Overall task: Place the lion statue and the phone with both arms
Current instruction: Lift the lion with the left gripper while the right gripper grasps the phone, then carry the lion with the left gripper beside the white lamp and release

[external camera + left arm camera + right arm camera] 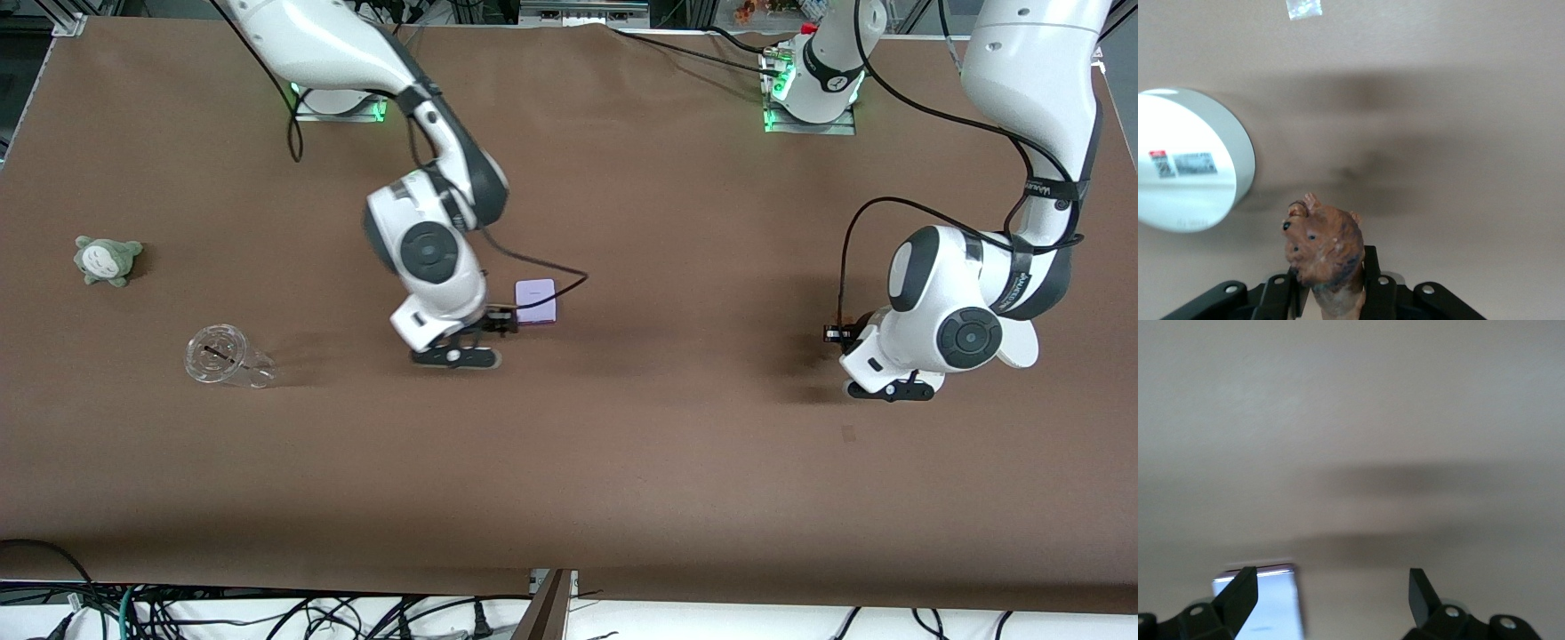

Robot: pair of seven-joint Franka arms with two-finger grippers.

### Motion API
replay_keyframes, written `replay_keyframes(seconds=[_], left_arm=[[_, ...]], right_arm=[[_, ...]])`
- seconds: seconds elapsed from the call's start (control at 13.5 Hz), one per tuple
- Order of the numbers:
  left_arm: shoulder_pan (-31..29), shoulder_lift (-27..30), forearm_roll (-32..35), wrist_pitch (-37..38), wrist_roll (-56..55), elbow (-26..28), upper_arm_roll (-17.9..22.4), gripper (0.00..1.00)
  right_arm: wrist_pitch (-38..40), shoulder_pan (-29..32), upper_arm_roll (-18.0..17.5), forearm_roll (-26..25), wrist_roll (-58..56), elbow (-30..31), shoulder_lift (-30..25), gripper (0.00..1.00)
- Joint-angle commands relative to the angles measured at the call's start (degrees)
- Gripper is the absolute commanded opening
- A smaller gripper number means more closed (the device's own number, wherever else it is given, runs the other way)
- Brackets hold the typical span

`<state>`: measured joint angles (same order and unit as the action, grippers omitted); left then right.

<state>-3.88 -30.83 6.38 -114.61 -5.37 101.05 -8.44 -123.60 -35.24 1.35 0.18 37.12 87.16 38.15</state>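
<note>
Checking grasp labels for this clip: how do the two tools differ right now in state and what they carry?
The left tool is shut on the lion statue, while the right tool is open and carries nothing. The left tool is at the left arm's end of the table; the right tool is mid-table, low beside the phone, which lies flat. Both are low over the brown table.

Right pincer [1331, 590] wide apart over the brown table [1351, 420], phone [1271, 603] beside one finger [1239, 592]

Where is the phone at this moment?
In the front view, the phone lies flat on the table near its middle, toward the right arm's end, right beside the open right tool. The right wrist view shows it by one finger.
</note>
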Motion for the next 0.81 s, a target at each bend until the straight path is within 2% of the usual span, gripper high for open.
replay_keyframes(seconds=[0.0,0.37,0.59,0.67,0.74], left_arm=[[-2.5,0.9,1.1,-5.7,3.0,5.1,-1.1,0.13],[-2.5,-0.4,1.1,-8.0,3.2,4.9,-1.1,0.16],[-2.5,-1.2,1.1,-9.1,3.3,4.9,-1.1,0.25],[-2.5,-1.1,1.1,-9.1,3.3,4.8,-1.1,0.32],[-2.2,-1.1,1.1,-9.0,2.8,4.6,-1.1,0.65]], right_arm=[[-2.5,-3.0,0.6,0.9,4.1,-1.2,2.7,1.0],[-7.2,-7.8,0.6,0.8,8.2,-1.1,6.1,1.0],[-6.8,-8.6,0.6,0.7,7.4,-0.6,6.4,1.0],[-6.7,-8.9,0.6,0.3,6.8,-0.6,6.4,1.0],[-6.7,-8.9,0.6,0.1,5.3,-0.6,6.4,1.0]])
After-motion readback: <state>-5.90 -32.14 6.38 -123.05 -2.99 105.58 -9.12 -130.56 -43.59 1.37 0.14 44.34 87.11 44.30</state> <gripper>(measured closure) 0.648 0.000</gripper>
